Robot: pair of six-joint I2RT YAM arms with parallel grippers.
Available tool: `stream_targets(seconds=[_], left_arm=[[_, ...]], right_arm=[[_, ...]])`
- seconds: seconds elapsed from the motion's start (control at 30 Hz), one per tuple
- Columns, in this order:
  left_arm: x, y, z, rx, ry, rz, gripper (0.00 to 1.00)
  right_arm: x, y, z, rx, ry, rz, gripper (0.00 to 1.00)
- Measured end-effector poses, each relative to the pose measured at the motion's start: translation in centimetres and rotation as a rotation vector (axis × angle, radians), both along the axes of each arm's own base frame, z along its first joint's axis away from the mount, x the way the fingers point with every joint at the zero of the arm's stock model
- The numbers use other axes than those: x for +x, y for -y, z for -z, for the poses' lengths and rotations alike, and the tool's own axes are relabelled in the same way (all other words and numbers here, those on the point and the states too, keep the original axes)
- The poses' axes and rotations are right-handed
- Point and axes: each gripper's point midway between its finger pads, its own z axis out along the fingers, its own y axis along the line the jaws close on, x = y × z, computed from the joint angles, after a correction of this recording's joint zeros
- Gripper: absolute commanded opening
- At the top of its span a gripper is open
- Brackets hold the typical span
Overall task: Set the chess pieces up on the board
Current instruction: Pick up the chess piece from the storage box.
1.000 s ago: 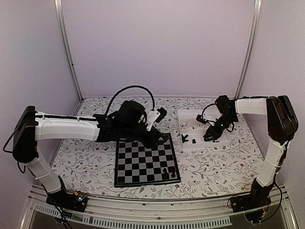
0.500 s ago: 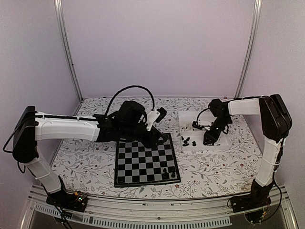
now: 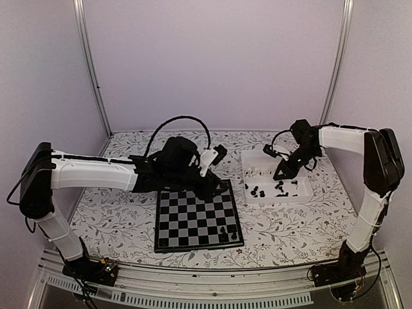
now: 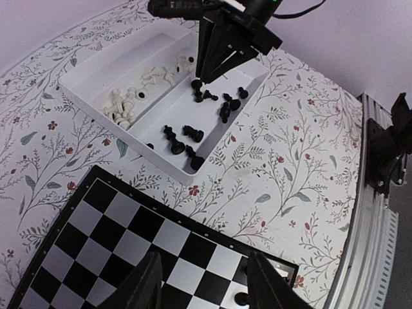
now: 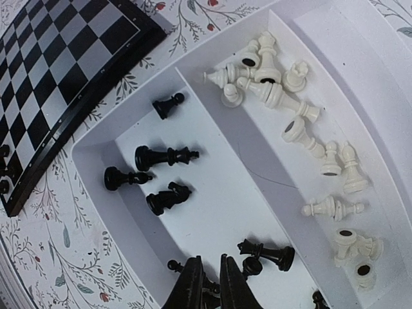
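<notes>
right gripper (image 4: 201, 76) hangs over the black-piece side of the white tray (image 5: 212, 212), fingers pinched nearly together with a small black piece (image 4: 196, 84) right at the tips, can't tell if it's gripped. left gripper (image 4: 203, 293) hovers over the board (image 3: 196, 215) at its corner by the tray, jaws apart, holding nothing. most chess pieces (image 5: 161, 158) lie in 2 of the tray's 3 compartments, a few stand on the board.

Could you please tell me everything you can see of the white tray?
The white tray is a shallow rectangular dish, plastic-looking, with two dividers making three long compartments. It lies flat on the floral table, right of the board. White pieces lie in one compartment, black pieces in another, where the right gripper points down.
</notes>
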Motion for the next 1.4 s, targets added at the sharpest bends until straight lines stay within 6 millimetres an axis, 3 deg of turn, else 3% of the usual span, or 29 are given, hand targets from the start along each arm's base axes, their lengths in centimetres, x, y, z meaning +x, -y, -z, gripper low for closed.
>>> stream_targets(seconds=[0.1, 0.3, 0.53, 0.83, 1.2, 1.4], left_arm=[[0.1, 0.2, 0.0, -0.011, 0.0, 0.002, 0.48], [0.1, 0.4, -0.2, -0.021, 0.005, 0.003, 0.47], [0.0, 0.2, 0.3, -0.019, -0.009, -0.007, 0.47], [-0.4, -1.1, 0.9, -0.008, -0.024, -0.037, 0.47], [-0.4, -1.7, 1.0, -0.003, -0.023, -0.058, 0.47], [-0.4, -1.7, 1.0, -0.002, -0.021, -0.06, 0.48]], right_arm=[[-0.2, -0.5, -0.4, 0.028, -0.004, -0.011, 0.26], [-1.5, -2.9, -0.2, 0.017, 0.045, -0.162, 0.36], [-3.6, -6.3, 0.7, -0.077, 0.166, -0.44, 0.39], [-2.4, -6.4, 4.4, -0.222, 0.216, -0.625, 0.42], [-0.7, -7.5, 5.9, -0.26, 0.257, -0.7, 0.42], [-0.3, -8.0, 6.1, -0.254, 0.222, -0.712, 0.26]])
